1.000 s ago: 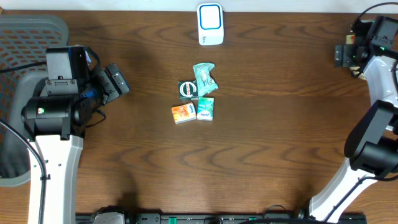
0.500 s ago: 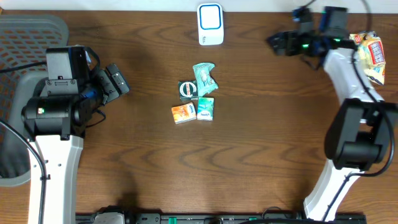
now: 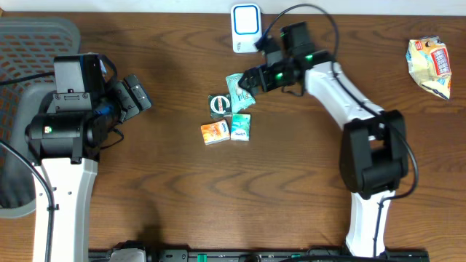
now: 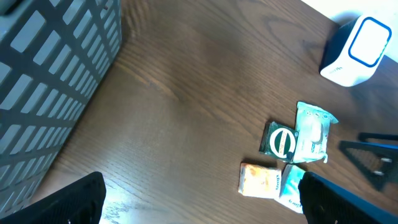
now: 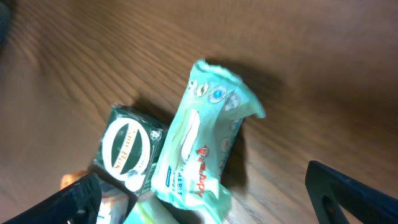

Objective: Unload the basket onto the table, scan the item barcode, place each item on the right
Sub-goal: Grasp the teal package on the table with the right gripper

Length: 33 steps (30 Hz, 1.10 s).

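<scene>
Basket [image 3: 29,51] stands left; packets [image 3: 228,116] lie outside.

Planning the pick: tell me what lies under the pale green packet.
The packet lies on the table; one edge overlaps the dark green box. Anything beneath its middle is hidden.

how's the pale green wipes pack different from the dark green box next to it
Colour: the wipes pack is pale mint green; the box is dark green with a white oval label.
Shape: the wipes pack is a soft, crinkled pouch; the box has flat faces and sharp corners.
Size: the wipes pack is clearly longer than the box.
Shared: both lie flat on the wooden table, side by side with the pack's edge overlapping the box.
</scene>
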### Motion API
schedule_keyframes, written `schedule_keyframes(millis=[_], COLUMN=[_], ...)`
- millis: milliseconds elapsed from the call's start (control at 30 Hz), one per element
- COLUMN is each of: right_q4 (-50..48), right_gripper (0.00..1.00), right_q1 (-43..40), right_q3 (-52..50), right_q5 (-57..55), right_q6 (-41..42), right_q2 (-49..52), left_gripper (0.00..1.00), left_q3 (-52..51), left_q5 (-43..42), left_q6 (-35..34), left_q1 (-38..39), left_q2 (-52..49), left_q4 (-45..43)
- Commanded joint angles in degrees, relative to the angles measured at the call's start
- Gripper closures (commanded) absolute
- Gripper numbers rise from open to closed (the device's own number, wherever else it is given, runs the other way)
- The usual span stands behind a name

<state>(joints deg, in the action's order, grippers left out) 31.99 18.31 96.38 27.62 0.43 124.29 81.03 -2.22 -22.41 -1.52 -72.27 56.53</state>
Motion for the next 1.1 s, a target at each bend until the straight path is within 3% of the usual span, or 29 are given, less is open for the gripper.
schedule_keyframes(millis=[0,100,400,633,767,900,1067], right_q4=[0.13,-0.15,-0.72,2.69,9.44,14.71,16.26], right_gripper=[0.10,0.23,0.30,0.44,0.44,0.39,0.35], right_q1=[0.66,1.22,1.51,0.66,-1.07,-2.08,-0.98], right_q3=[0.22,0.22,0.22,0.33,0.33,0.33,0.33], right_q5=[-3.72,-3.78,-6.69,-15.21,-25.49,-33.86,-33.14], right_q6=[5.62,7.72,7.69,7.72,7.69,7.65,5.29], right_q2=[2.49,4.13,9.09,8.07,4.61,-0.72,-7.96], left_gripper=[0.02,0.02,0.02,0.02,0.02,0.02,0.02], left_q3=[0.50,0.50,0.50,0.50,0.50,0.52,0.50], left_q5=[0.52,0.55,0.55,0.55,0.55,0.55,0.52], left_q6=[0.76,0.76,0.76,0.76,0.76,0.76,0.76], left_q1=[-0.35,-0.35,-0.35,-0.35,-0.35,-0.35,-0.35], left_q2=[0.04,0.04,0.04,0.04,0.04,0.04,0.04], left_q4=[0.04,0.04,0.04,0.04,0.04,0.04,0.04])
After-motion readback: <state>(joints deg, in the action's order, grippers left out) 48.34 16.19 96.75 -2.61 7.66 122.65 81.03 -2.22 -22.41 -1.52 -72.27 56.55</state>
